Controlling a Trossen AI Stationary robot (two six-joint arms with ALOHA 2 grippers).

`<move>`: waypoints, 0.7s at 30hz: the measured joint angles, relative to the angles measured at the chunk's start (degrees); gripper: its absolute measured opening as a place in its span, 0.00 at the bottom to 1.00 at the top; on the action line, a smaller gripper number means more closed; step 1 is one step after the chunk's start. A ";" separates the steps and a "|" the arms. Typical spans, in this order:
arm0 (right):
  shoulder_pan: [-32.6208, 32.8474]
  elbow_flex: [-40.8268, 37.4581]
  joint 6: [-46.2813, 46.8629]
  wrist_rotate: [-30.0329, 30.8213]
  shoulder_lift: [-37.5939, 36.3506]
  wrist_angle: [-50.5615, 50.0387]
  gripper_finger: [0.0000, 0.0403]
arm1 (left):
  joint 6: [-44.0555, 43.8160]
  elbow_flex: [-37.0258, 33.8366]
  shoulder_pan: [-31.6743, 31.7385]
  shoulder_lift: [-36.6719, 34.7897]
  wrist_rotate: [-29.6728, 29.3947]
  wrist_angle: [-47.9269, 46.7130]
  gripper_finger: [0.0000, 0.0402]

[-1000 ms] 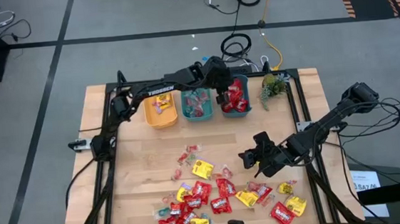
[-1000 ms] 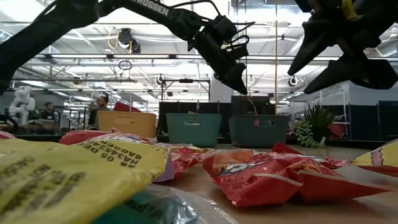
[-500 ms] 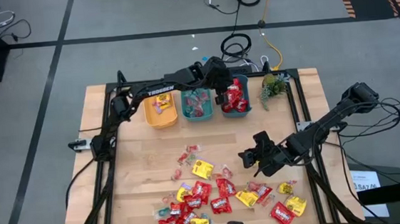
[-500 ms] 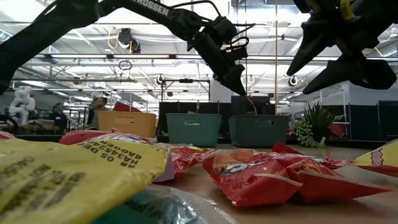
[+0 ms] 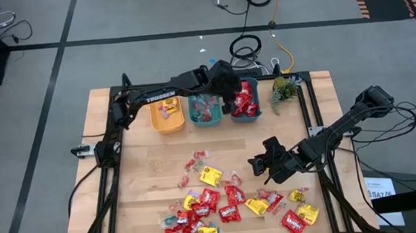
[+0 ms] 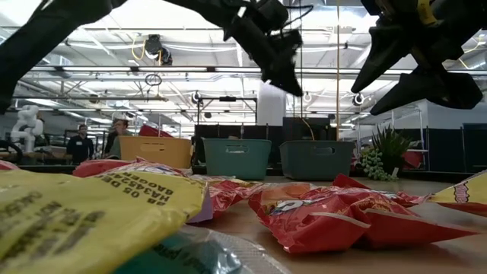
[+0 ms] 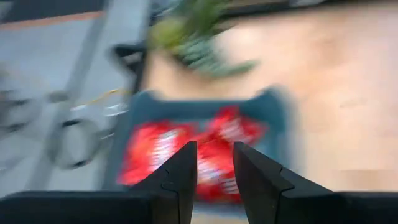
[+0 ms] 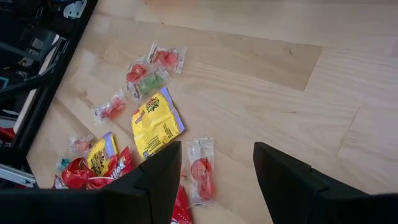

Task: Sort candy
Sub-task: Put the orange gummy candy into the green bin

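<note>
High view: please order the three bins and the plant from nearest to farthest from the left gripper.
1. Red-candy bin: the left gripper hangs at its edge, last bin on the right.
2. Middle teal bin: just left of the gripper.
3. Plant: at the far right corner.
4. Yellow bin: leftmost in the row.
Middle bin and plant are close; bin looks nearer.

table (image 5: pixel 152 162): pale matt wood | candy (image 5: pixel 209 202): glossy wrappers | bins (image 5: pixel 168 120): smooth plastic

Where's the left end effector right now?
In the high view the left end effector is at the back of the table, over the teal bin holding red packets, beside the small green plant. Nothing shows between its fingers.
</note>
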 joint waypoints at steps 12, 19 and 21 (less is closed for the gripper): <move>0.00 0.02 -3.86 -0.20 0.00 -0.05 0.48 | -9.43 -17.42 1.35 -12.64 7.95 -1.97 0.28; 0.02 0.01 -5.35 -0.27 0.02 -0.07 0.48 | -19.53 -46.67 -1.64 -32.52 0.08 11.63 0.28; 0.00 0.02 -6.34 -0.27 0.02 -0.02 0.48 | -22.32 -52.99 -3.02 -38.14 -2.63 12.72 0.28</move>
